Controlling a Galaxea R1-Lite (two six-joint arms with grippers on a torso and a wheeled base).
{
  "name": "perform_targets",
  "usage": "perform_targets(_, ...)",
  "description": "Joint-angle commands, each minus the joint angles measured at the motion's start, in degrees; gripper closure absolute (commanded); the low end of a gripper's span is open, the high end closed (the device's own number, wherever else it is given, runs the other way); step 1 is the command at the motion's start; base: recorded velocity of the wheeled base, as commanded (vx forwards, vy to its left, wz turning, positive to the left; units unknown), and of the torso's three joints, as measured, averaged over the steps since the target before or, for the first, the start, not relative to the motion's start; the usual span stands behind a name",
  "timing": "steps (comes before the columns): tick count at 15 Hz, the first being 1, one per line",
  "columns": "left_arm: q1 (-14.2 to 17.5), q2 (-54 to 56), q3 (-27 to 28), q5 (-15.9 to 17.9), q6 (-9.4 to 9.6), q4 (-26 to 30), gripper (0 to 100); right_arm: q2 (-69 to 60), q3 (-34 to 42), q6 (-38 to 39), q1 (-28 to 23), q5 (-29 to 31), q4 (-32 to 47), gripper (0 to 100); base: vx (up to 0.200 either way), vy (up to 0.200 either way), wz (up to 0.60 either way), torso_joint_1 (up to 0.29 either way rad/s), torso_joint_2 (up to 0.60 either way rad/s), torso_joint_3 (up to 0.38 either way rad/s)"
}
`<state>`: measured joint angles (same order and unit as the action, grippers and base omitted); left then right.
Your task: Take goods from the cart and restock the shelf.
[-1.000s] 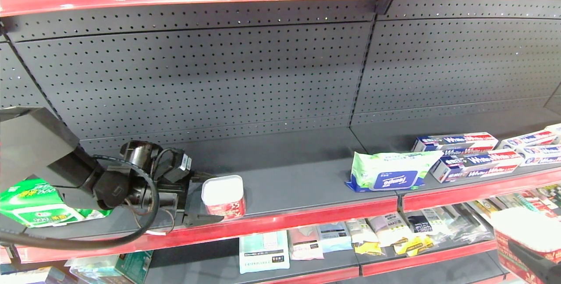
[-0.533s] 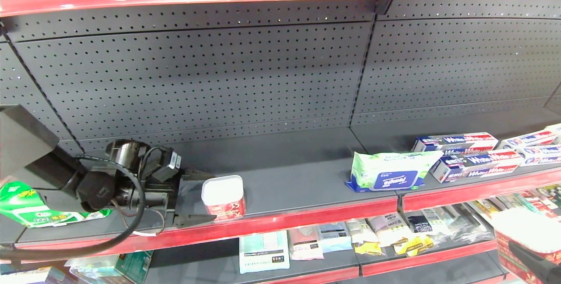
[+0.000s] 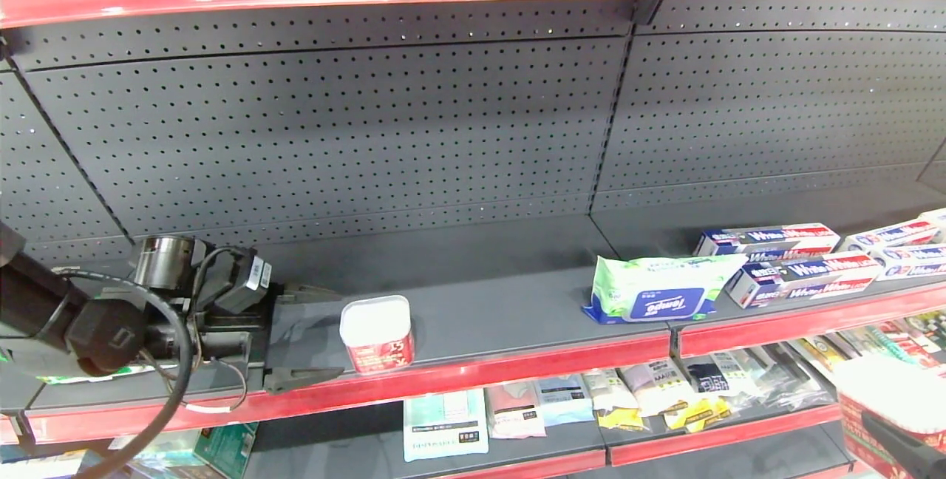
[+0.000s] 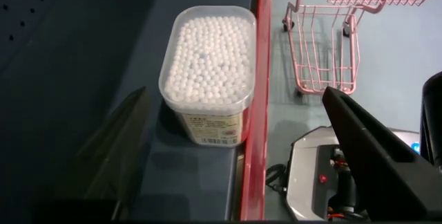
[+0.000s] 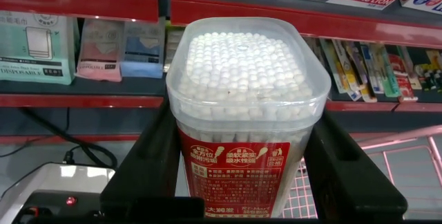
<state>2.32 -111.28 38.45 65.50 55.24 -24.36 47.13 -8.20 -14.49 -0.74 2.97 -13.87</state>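
The left end effector (image 3: 334,332) lies low over the shelf (image 3: 517,316) with its two fingers spread wide and nothing between them. One fingertip points along the back side of the standing tub (image 3: 377,331), and the other runs along the shelf's red front edge. Both tips stop just at the tub's near side, and whether they touch it cannot be told. In the left wrist view the standing tub (image 4: 207,65) is upright at the very front of the shelf, beside the red edge. Its clear lid shows the packed white heads of cotton swabs.

The right end effector (image 5: 242,162) is closed on the held tub (image 5: 242,72), another tub of cotton swabs with a red label. A black finger presses each of its sides, and the tub is upright. In the head view the held tub (image 3: 887,405) sits at the lower right, in front of and below the shelf.

Farther right on the same shelf, well apart from the standing tub, a green and white wipes pack (image 3: 654,290) lies flat. Just beyond it are stacked toothpaste boxes (image 3: 802,272). The grey perforated back panel (image 3: 369,131) rises behind them. Small packets (image 3: 443,423) line the lower shelf (image 3: 562,457). The pink wire cart (image 4: 331,44) stands on the floor beyond the shelf's edge in the left wrist view.
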Motion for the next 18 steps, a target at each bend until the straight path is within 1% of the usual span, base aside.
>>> perform_targets(1,0.58,3.43,-1.89,0.07,-0.04,-0.08,0,-1.25,0.38,-0.01,-0.14,0.01,-0.01,100,0.000,0.000,0.00,0.000,0.00,0.000)
perform_targets(4,1.20,7.30,-4.79,0.15,-0.04,-0.08,0,-1.25,1.00,-0.01,-0.05,-0.16,-0.01,100,0.000,0.000,0.00,0.000,0.00,0.000)
perform_targets(6,1.99,9.23,-5.31,0.15,-0.13,-0.08,0,-1.25,0.65,-0.10,0.13,-0.25,-0.01,100,0.000,0.000,0.00,0.000,0.00,0.000)
perform_targets(9,5.51,10.73,-5.23,0.07,-0.13,-0.08,0,-0.63,-0.06,-0.01,0.13,-0.43,-0.19,100,0.000,0.000,0.00,0.000,0.00,0.000)
perform_targets(11,7.00,12.66,-5.14,-0.81,-0.74,-0.96,0,-0.63,0.03,0.17,0.22,-0.51,-0.19,100,0.000,0.000,0.00,0.000,0.00,0.000)
perform_targets(12,8.23,13.89,-5.67,-2.39,-1.01,-1.13,0,-0.99,0.12,0.17,0.22,-0.51,-0.19,100,0.000,0.000,0.00,0.000,0.00,0.000)
perform_targets(13,8.76,15.30,-6.46,-4.15,-1.18,-1.22,0,-1.16,0.12,0.34,0.22,-0.51,-0.19,100,0.000,0.000,0.00,0.000,0.00,0.000)
perform_targets(15,8.85,16.88,-6.81,-5.12,-1.18,-1.66,0,-1.69,-0.06,0.43,0.22,-0.51,-0.45,100,0.000,0.000,0.00,0.000,0.00,0.000)
perform_targets(17,9.11,17.14,-6.37,-7.14,-1.45,-3.42,0,-1.78,-0.32,0.52,0.22,-0.51,-0.54,100,0.000,0.000,0.00,0.000,0.00,0.000)
perform_targets(18,9.11,17.14,-6.37,-7.32,-1.62,-3.68,0,-1.78,-0.32,0.61,0.22,-0.51,-0.54,100,0.000,0.000,0.00,0.000,0.00,0.000)
